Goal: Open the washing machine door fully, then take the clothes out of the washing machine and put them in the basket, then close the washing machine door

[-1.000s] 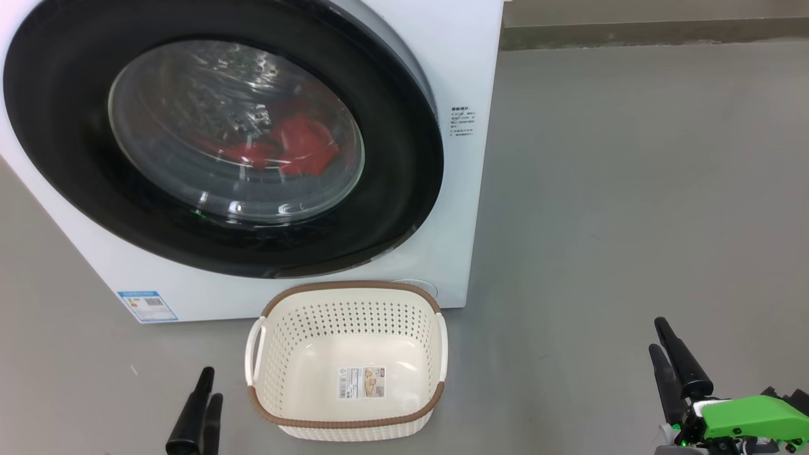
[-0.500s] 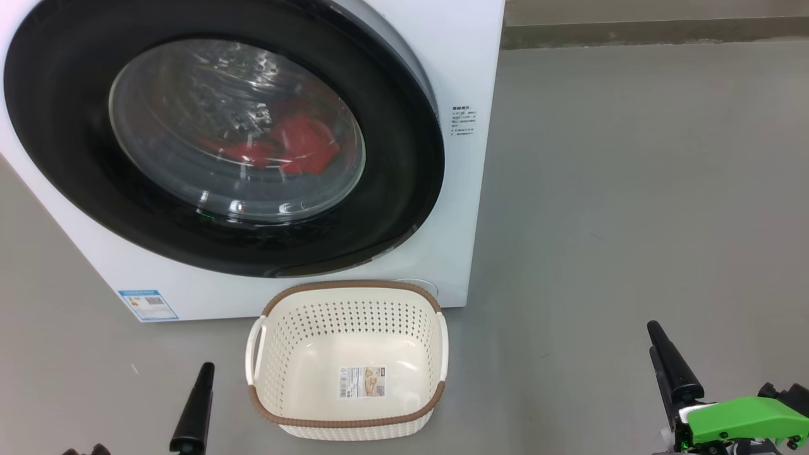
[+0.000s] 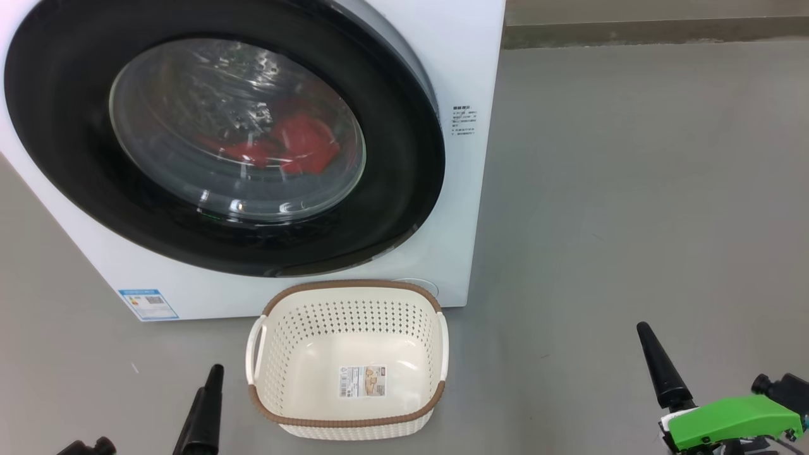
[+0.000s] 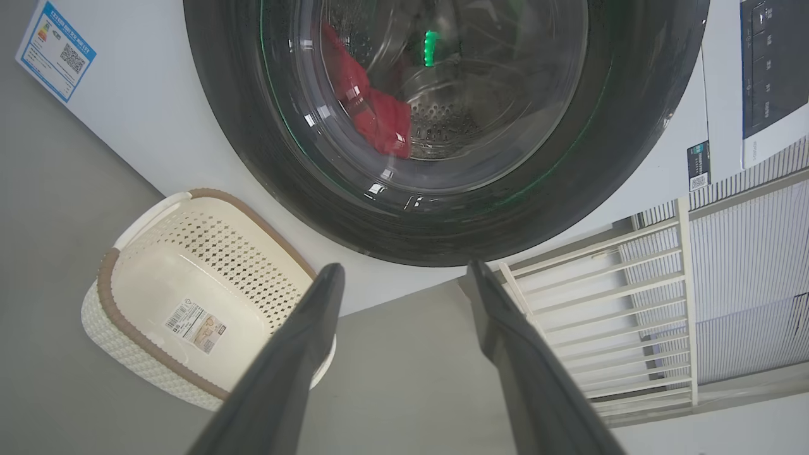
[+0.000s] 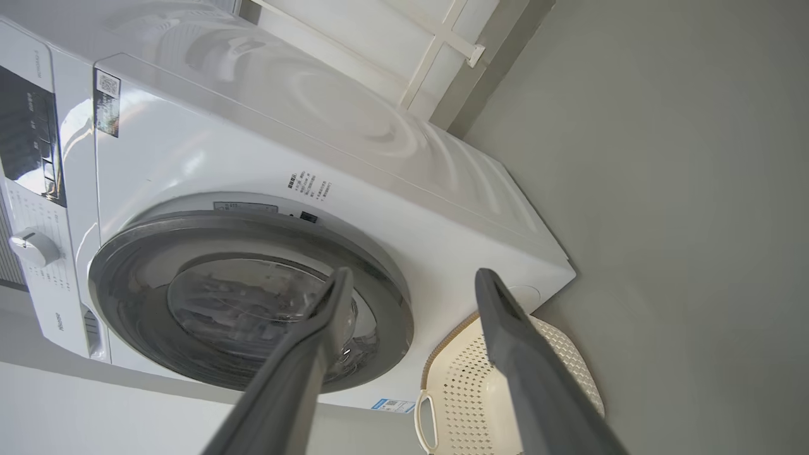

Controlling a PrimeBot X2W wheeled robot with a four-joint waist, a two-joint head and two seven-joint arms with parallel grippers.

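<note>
1. The washing machine door (image 3: 392,158) sits shut against the washing machine (image 3: 468,63). In the head view it is at 12 o'clock from the left fingers (image 3: 205,411) and at 10 o'clock from the right fingers (image 3: 657,370), well apart from both.
2. The red clothes (image 3: 303,145) lie inside the drum, seen through the glass.
3. The basket (image 3: 347,285) stands on the floor (image 3: 632,189), just in front of the machine. It is at 2 o'clock from the left fingers and at 9 o'clock from the right. A paper label lies on its bottom.
4. Both pairs of fingers are spread wide and pinch nothing.
5. Both arms are low, their fingers aimed at the machine. A green housing (image 3: 727,420) sits behind the right fingers.
6. The floor is plain grey. The machine has a blue label (image 3: 147,304) at its 7 o'clock corner. In the left wrist view, a white railing (image 4: 600,303) stands at 3 o'clock.
</note>
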